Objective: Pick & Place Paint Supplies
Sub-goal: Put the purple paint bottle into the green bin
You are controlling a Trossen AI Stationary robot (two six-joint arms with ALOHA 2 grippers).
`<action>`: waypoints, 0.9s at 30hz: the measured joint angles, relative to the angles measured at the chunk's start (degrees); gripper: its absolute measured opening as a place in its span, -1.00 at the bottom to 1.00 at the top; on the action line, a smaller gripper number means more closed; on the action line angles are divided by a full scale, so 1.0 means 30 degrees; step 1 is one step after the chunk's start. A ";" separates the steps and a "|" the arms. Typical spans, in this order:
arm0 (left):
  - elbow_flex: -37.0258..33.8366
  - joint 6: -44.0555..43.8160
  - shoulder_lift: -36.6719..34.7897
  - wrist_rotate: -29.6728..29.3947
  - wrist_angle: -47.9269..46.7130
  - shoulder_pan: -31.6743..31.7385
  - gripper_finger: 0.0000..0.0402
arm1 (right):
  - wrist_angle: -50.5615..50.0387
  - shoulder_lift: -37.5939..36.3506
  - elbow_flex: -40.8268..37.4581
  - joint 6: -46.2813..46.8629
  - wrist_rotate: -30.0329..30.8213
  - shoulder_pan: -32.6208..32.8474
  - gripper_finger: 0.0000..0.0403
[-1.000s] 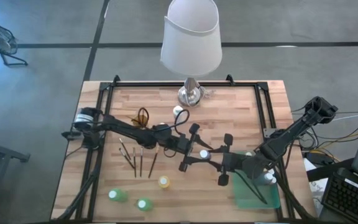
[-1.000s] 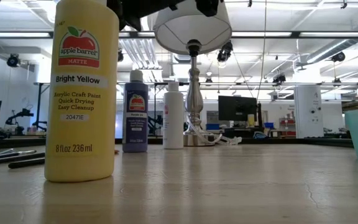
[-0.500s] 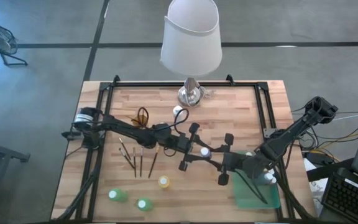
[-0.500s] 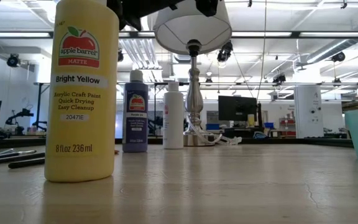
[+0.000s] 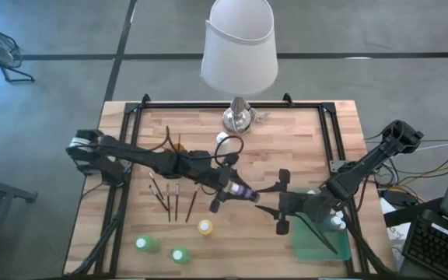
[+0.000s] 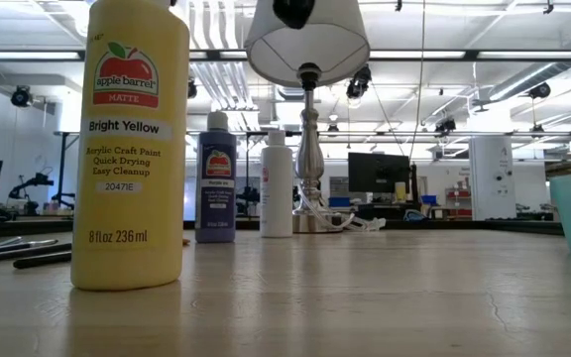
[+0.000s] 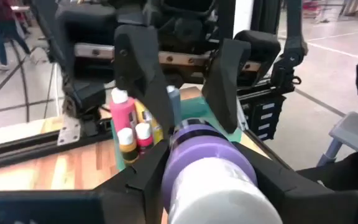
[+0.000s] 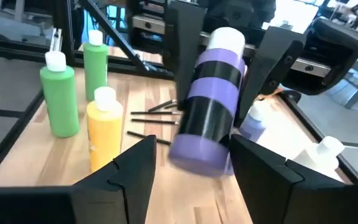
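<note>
A purple paint bottle (image 5: 242, 191) with a white cap and a dark label hangs level above the table's middle, with my left gripper (image 5: 230, 187) shut on it. Its cap end faces the left wrist (image 7: 222, 193); its base (image 8: 197, 155) points at my right gripper (image 5: 277, 201). That gripper is open, and its fingers (image 8: 132, 174) flank the base with a gap on each side. On the table stand a yellow bottle (image 5: 204, 227) and two green bottles (image 5: 146, 244). Several dark paintbrushes (image 5: 173, 198) lie flat. My left gripper pinches the purple bottle's body (image 7: 194, 140) between its two fingers (image 8: 185, 62), toward the cap end. The fingers come about level from the table's left and lie along the bottle. The bottle is lifted clear and lies roughly level, base away from the wrist.
A green tray (image 5: 317, 247) at the near right holds several small bottles (image 7: 132, 124). A lamp with a white shade (image 5: 238, 47) stands at the far middle, a white-capped bottle (image 5: 224, 140) by its foot. A black frame (image 5: 131, 117) borders the table.
My left gripper has drawn back toward the table's left edge, tipping toward level. The purple bottle has gone with it: its white cap faced up between the two grippers, and now the bottle lies level. My right arm has stayed in place.
</note>
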 joint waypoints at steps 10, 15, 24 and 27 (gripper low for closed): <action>-0.0015 0.0454 -0.0139 -0.0228 -0.0073 0.0004 -0.29 | 0.0355 -0.0066 0.0007 -0.0499 0.0438 0.0013 -0.40; -0.0015 0.0529 -0.0096 -0.0536 -0.0087 0.0020 -0.30 | 0.0180 -0.0160 0.0007 -0.0491 0.0326 0.0036 -0.53; 0.0036 0.0864 -0.0133 -0.1234 -0.0168 0.0056 -0.30 | 0.0093 -0.0146 0.0007 -0.0216 -0.0436 0.0036 -0.31; 0.0036 0.1039 -0.0133 -0.1243 -0.0220 0.0049 -0.30 | 0.0162 -0.0172 0.0007 -0.0683 0.0097 0.0036 -0.16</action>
